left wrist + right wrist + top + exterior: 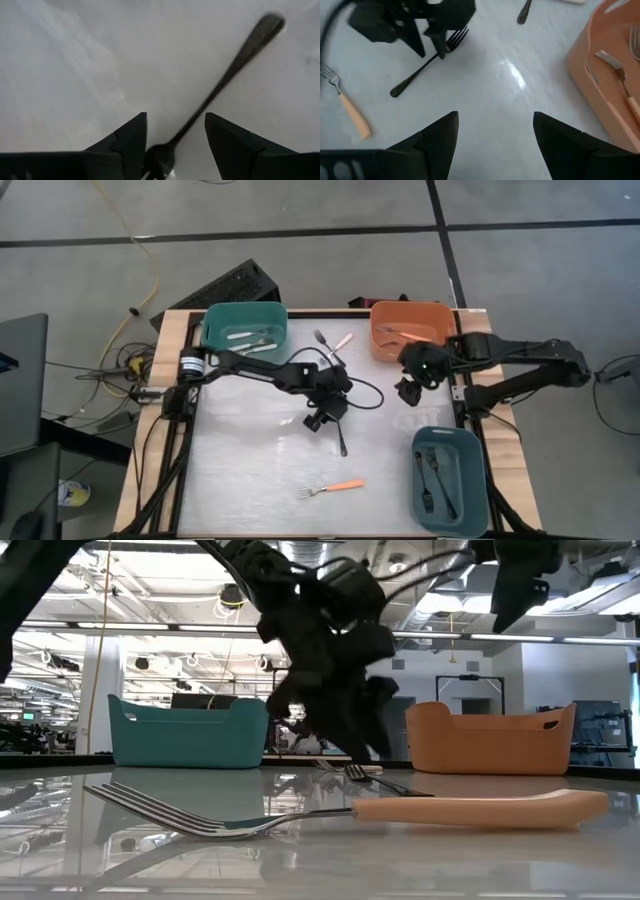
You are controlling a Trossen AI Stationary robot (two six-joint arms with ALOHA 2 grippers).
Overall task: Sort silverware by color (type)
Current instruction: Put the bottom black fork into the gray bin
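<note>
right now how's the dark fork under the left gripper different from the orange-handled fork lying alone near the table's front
The all-dark fork sits between the open fingers of the left gripper, near the table's middle; the orange-handled fork with silver tines lies untouched nearer the front edge, away from both arms. The dark fork runs roughly front to back in the high view; the orange-handled one lies nearly crosswise. Both lie flat on the grey table top, outside any bin.

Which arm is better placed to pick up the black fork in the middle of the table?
The left. Its left gripper is already over the black fork, open fingers astride the tine end. The right gripper hangs open, off beside the orange bin.
</note>
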